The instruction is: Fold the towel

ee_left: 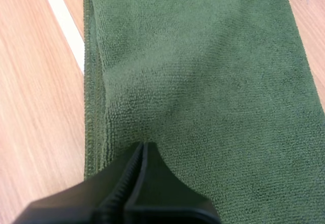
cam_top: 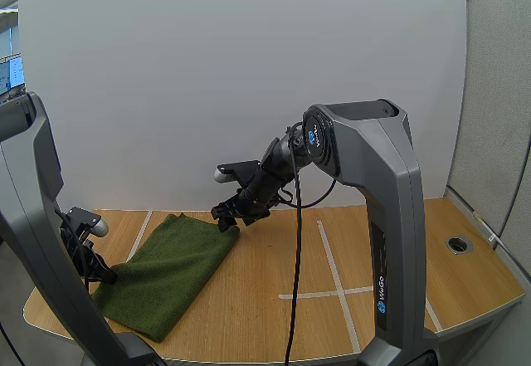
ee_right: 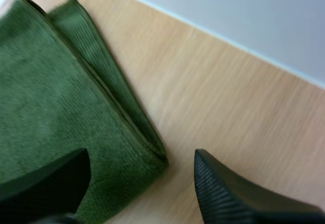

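A dark green towel (cam_top: 170,270) lies folded on the wooden table (cam_top: 265,300), left of centre, running from the back toward the front left. My left gripper (cam_top: 106,276) is at its near left corner. In the left wrist view the left gripper (ee_left: 143,145) has its fingers pressed together, and the towel (ee_left: 213,82) puckers up to the tips. My right gripper (cam_top: 226,221) hovers at the far right corner. In the right wrist view it (ee_right: 141,155) is open, one finger over the towel (ee_right: 45,97) and the other over bare wood, with layered edges showing at the corner.
White tape lines (cam_top: 332,258) cross the table to the right of the towel. A round cable hole (cam_top: 459,244) sits near the right edge. A white tape strip (ee_left: 63,21) runs beside the towel's left edge. A pale wall stands just behind the table.
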Controlling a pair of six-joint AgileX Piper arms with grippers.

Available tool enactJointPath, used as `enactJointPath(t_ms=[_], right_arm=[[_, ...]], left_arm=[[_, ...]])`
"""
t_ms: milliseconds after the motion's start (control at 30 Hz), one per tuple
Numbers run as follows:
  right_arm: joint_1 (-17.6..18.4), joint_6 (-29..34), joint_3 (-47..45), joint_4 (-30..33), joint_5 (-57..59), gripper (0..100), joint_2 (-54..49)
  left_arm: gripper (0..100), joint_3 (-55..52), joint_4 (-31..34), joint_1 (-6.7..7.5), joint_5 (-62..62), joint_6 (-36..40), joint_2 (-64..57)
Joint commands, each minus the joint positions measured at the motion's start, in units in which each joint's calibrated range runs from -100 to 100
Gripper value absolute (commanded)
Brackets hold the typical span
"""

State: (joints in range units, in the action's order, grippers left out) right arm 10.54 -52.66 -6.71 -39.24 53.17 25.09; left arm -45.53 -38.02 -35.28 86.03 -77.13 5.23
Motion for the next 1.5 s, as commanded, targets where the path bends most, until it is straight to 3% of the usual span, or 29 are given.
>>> enactJointPath(t_ms=[0, 133, 333, 433, 500, 567, 667, 700, 1100, 1467], right_arm=[[-0.29, 0.15, 0.2, -2.33, 0.75, 93, 2.36], [-0.29, -1.77, 0.33, -5.59, 4.14, 87, 2.36], [0.42, -3.75, 0.33, -9.55, 8.74, 86, 2.39], [1.6, -3.75, 0.33, -9.51, 10.34, 85, 2.39], [1.77, -3.75, 0.33, -9.15, 10.55, 80, 2.39], [1.77, -3.75, 0.33, -8.65, 10.55, 58, 2.39], [1.6, -3.56, 0.33, -7.5, 10.55, 6, 2.39], [1.41, -3.56, 0.33, -7.21, 10.55, 0, 2.27], [-5.8, -0.11, -0.62, -2.3, 19.21, 0, -3.99], [-9.86, 3.51, -17.56, 7.6, 12.53, 0, -16.53]], left_arm=[[0, 0.25, -0.37, 0.2, 1.41, 0.34, 0.16], [0, 0.58, -0.48, 0.2, 1.3, 0.5, 0.16], [0, 0.84, -0.48, 0.2, 1.3, 0.96, 0.16], [0, 0.84, -0.48, 0.2, 1.3, 1.34, 0.16], [0, 0.84, -0.48, 0.2, 1.48, 1.35, 0.16], [0, 0.84, -0.48, 0.2, 1.48, 1.53, 0.16], [0, 0.84, -0.48, 0.2, 1.48, 1.65, 0.16], [0, 0.84, -0.48, 0.2, 1.48, 1.65, 0.16], [0, 1.15, -0.84, 0.2, 2.32, 1.65, 0.16], [0, 5.63, -0.98, 0.2, 13.97, 3.55, -0.33]])
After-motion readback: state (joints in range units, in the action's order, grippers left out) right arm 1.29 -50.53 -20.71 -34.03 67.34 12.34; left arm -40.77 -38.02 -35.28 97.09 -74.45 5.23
